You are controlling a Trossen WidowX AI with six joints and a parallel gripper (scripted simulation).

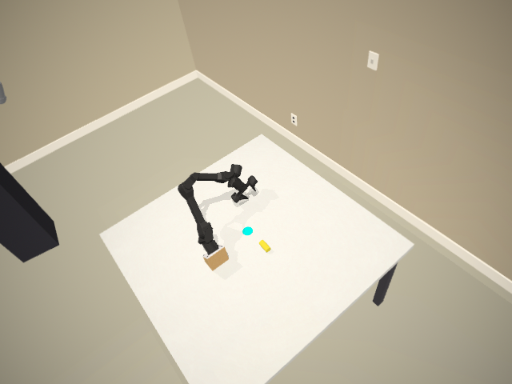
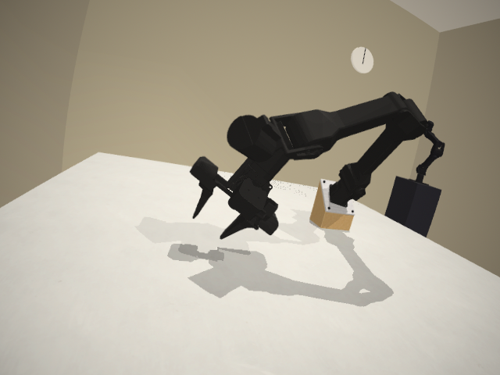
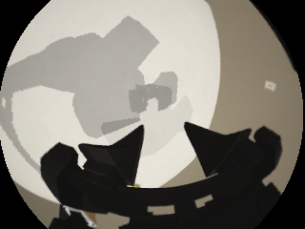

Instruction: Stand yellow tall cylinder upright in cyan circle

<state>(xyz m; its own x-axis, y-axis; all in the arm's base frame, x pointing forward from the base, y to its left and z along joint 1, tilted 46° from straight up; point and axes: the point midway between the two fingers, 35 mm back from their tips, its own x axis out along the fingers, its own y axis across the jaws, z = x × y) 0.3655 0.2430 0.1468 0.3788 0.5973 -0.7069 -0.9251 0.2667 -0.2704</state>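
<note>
The yellow cylinder [image 1: 264, 246] lies on its side on the white table [image 1: 314, 256], a little right of the small cyan circle [image 1: 247, 230]. My gripper [image 1: 245, 193] [image 2: 209, 226] [image 3: 164, 126] is open and empty, tips pointing down well above the table. It hangs well behind the circle and the cylinder, towards the table's far side. In the exterior view the arm hides both the cylinder and the circle. The wrist view shows bare table and the arm's shadow beyond the fingers.
The arm's wooden base block [image 1: 216, 258] [image 2: 330, 212] stands left of the circle. A dark cabinet [image 1: 20, 223] [image 2: 413, 203] stands on the floor beyond the table. The table's far edge lies behind the gripper.
</note>
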